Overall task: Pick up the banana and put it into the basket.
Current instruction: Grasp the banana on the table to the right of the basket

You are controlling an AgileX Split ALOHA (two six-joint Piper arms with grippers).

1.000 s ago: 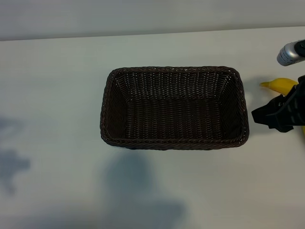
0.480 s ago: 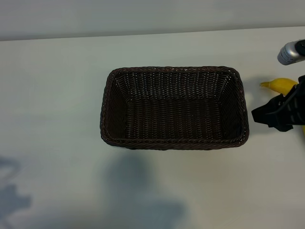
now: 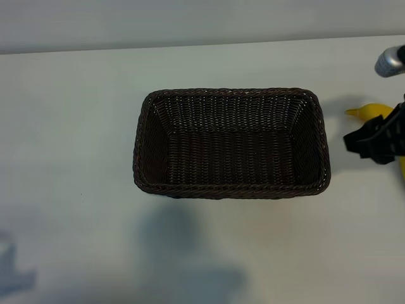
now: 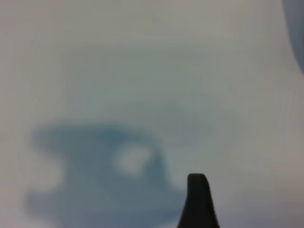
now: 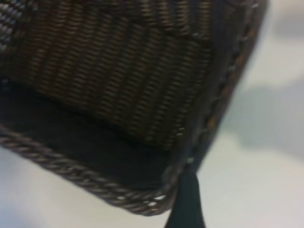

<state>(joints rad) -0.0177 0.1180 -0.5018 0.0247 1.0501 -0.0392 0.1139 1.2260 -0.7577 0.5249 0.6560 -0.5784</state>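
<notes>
Smooth yellow curved banana: light, soft-skinned, bruisable; I have yet to grip mid-body with right gripper, fingers wide, empty.

No text, label, brand, number or sign can be read anywhere in these views: not on the basket, not on the banana, and not on the bench.

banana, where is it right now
In the exterior view the banana lies on the table near the right edge, just right of the basket and apart from it, partly hidden behind the right gripper.
</notes>
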